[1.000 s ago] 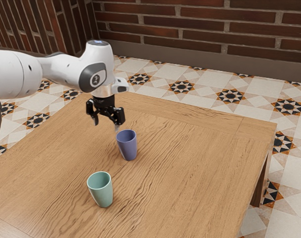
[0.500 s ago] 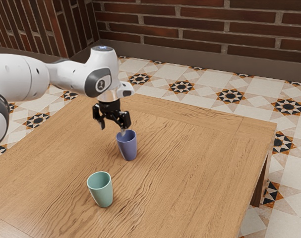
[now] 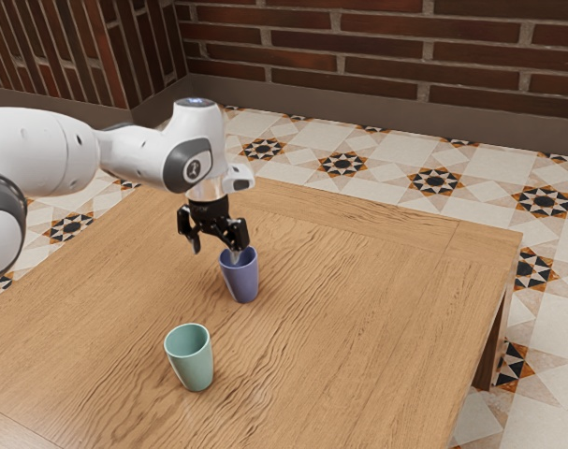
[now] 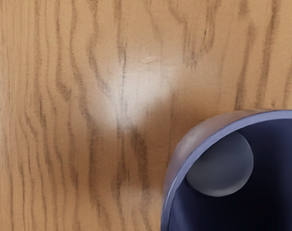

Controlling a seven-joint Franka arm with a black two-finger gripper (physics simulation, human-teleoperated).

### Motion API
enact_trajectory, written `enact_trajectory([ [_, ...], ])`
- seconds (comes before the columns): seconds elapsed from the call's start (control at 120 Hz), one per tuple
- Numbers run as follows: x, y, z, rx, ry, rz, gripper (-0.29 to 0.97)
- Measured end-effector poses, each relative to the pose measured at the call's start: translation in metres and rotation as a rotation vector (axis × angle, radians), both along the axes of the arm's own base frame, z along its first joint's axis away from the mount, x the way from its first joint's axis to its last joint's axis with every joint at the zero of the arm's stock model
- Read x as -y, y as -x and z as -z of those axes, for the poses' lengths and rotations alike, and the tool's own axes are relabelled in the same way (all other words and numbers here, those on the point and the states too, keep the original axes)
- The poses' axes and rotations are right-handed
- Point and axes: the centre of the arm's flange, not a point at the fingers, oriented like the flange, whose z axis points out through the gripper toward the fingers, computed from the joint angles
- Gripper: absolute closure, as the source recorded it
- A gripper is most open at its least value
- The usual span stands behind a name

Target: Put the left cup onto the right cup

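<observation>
Purple and teal are the two cups, one of each, both upright with mouths open upward. The purple cup (image 3: 240,273) stands near the middle of the worktop (image 3: 377,309). The teal cup (image 3: 189,356) stands apart from it, nearer the exterior view's lower edge and a little toward that view's left. The two do not touch.

The worktop is pale brown wood with a strong wavy grain, its boards joined at the far corner. Around it lies a floor (image 3: 405,159) of cream tiles with dark star patterns, and behind that runs a red brick wall (image 3: 377,47).

One white arm (image 3: 124,150) reaches in from the exterior view's left, its hand pointing straight down over the purple cup. The black jaws stand apart: one tip dips at the cup's rim, the other hangs outside, clear of the wall. In the wrist view the purple cup (image 4: 177,163) sits just under the hand, its pale round bottom visible inside.
</observation>
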Motion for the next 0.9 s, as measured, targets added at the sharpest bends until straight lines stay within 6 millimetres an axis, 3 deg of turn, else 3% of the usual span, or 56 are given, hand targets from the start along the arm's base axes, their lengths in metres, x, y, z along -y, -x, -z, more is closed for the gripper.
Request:
enact_trajectory([
  [0.242, -0.0030, -0.0022, 0.0072, 0.011, 0.004, -0.006, 0.03],
  [0.433, -0.0008, -0.0032, 0.0066, 0.019, 0.004, -0.010, 0.45],
  [0.533, 0.0002, -0.0035, 0.0065, 0.022, 0.006, -0.022, 0.60],
  [0.692, 0.0016, -0.0037, 0.0063, 0.024, 0.006, -0.035, 0.71],
  [0.9, 0.0038, -0.0042, 0.0056, 0.027, 0.003, -0.051, 0.76],
])
